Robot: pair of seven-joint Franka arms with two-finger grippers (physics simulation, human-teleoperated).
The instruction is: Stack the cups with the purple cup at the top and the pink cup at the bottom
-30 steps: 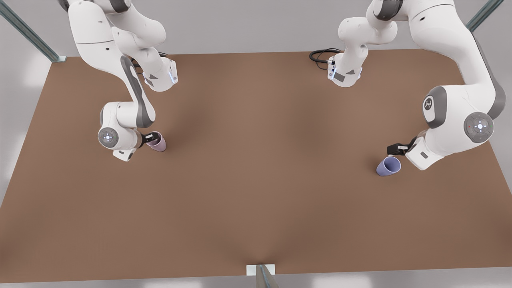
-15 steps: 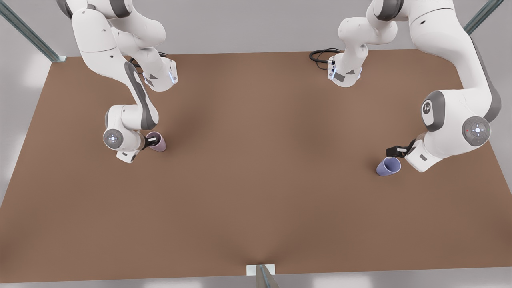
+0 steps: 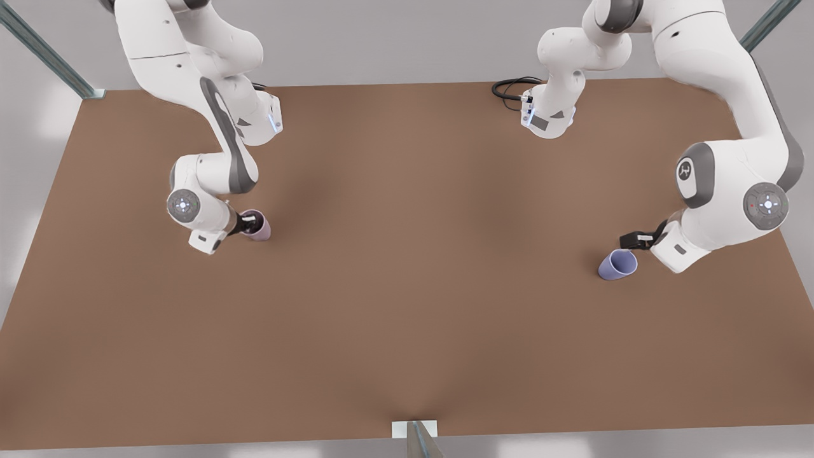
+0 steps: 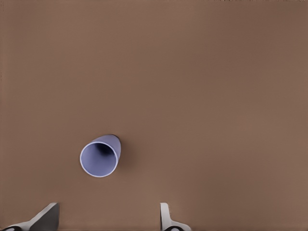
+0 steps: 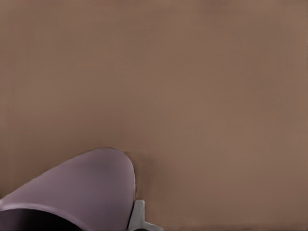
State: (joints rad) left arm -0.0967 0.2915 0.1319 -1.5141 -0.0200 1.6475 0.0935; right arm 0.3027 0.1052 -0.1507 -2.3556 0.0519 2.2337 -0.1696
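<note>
Brown desk (image 3: 407, 286) stretches wide between the two arms, with the cups well apart on it, one toward each side. The pink cup (image 3: 257, 226) stands on the front view's left, and the right gripper (image 3: 247, 224) is at its rim, one finger reaching down into the dark inside; in the right wrist view the pink cup (image 5: 72, 192) swells up close with a pale fingertip (image 5: 138, 216) just beside its outer wall, so the jaws straddle the wall, though I cannot tell whether they have pinched it. That rim grasp makes sense for a cup that must become the base: it leaves the body free to be set down upright. On the front view's right the purple cup (image 3: 617, 264) sits on the desk, mouth open upward. The left gripper (image 3: 636, 240) hangs above and just to the far side of it, fingers spread apart, as the left wrist view shows with the purple cup (image 4: 100, 156) lying ahead of the two fingertips (image 4: 166, 216) rather than between them. It seems to be lining up, not yet gripping.
</note>
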